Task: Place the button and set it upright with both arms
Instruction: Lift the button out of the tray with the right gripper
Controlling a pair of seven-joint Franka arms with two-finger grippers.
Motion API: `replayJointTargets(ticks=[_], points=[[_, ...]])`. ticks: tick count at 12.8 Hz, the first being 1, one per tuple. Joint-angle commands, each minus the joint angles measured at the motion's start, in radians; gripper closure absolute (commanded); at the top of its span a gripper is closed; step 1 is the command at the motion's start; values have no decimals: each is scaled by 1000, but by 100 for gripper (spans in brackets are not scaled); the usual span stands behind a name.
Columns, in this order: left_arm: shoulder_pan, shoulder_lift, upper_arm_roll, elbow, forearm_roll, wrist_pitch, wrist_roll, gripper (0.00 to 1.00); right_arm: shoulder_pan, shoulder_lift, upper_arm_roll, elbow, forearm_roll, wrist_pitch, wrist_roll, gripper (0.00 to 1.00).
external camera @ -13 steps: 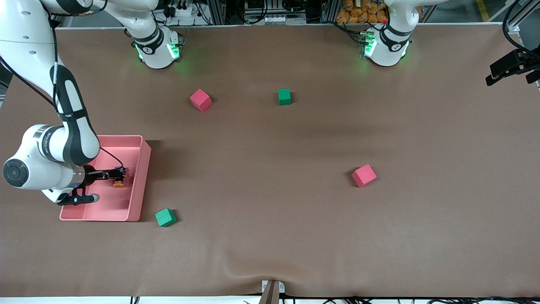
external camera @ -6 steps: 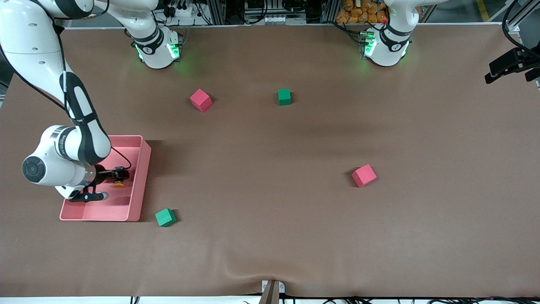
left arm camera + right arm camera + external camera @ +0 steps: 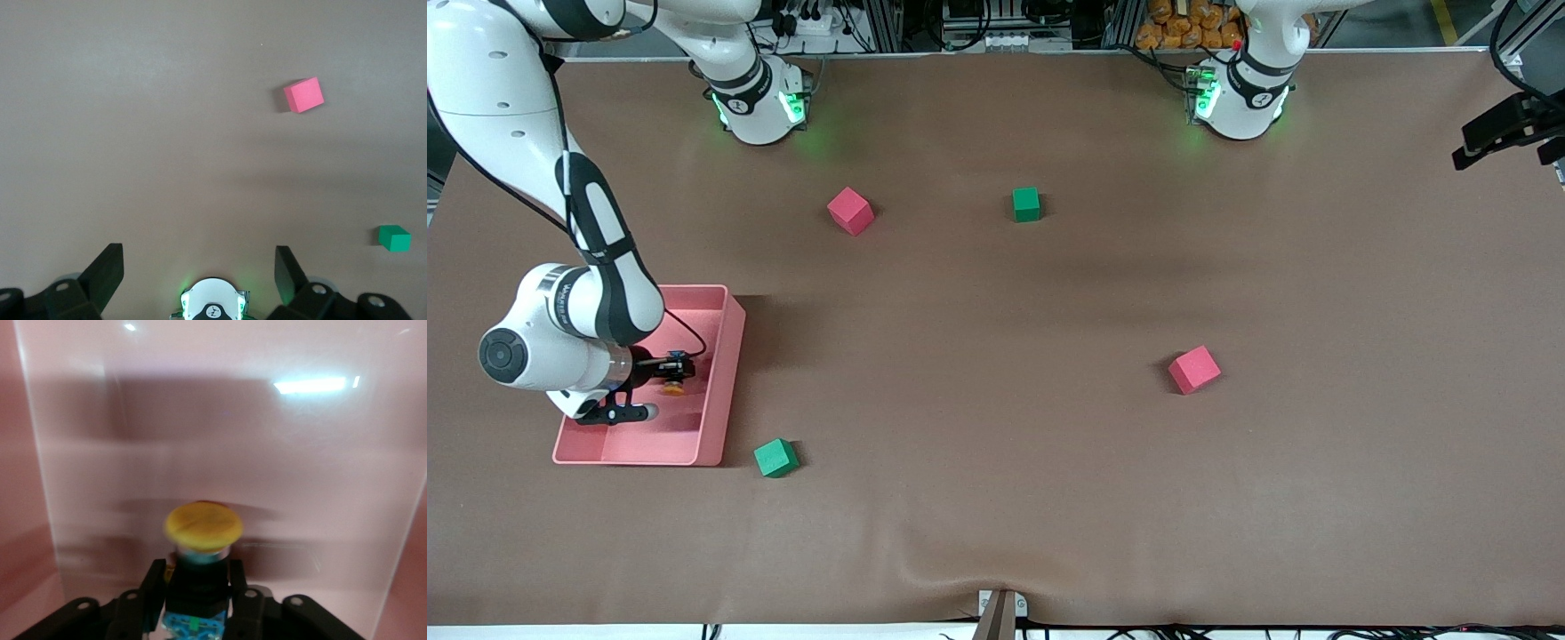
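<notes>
The button [image 3: 676,388] has an orange cap, a black body and a bluish end. It sits between the fingers of my right gripper [image 3: 673,371] inside the pink tray [image 3: 727,356]. In the right wrist view the gripper [image 3: 198,583] is shut on the button's black body, and the cap [image 3: 203,527] points at the tray's wall. I cannot tell if the button touches the tray floor. My left gripper [image 3: 198,275] is open and empty, high up, to the side of the left arm's base [image 3: 212,303]. It is at the right edge of the front view.
Red cubes [image 3: 850,211] [image 3: 1194,369] and green cubes [image 3: 1026,204] [image 3: 775,458] lie on the brown table. One green cube is just beside the tray's corner nearest the front camera. The left wrist view shows a red cube [image 3: 303,95] and a green cube [image 3: 394,238].
The right arm's wrist and elbow have shifted a little toward the table's middle. The gripper has come down and closed on the button in the tray. The left arm has not visibly moved.
</notes>
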Motion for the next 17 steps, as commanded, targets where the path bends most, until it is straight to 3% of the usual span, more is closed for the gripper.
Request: replayJointTargets(ticks=[1,5,8,12,15,17], points=[[5,-3,10,8,8,-4,22,0,-3,-14,9,132,15,-188,-15,100],[4,2,9,6,8,21,22,0,50,-14,9,408,15,-568,42,100],[4,8,9,6,6,27,22,0,170,-16,24,534,30,-699,189,100],[-5,28,6,5,5,50,21,0,362,-5,31,577,123,-669,428,100],[-5,37,4,2,5,51,21,0,533,30,32,573,229,-530,473,100],[-5,37,1,-3,5,50,21,0,639,67,34,574,243,-344,615,100]])
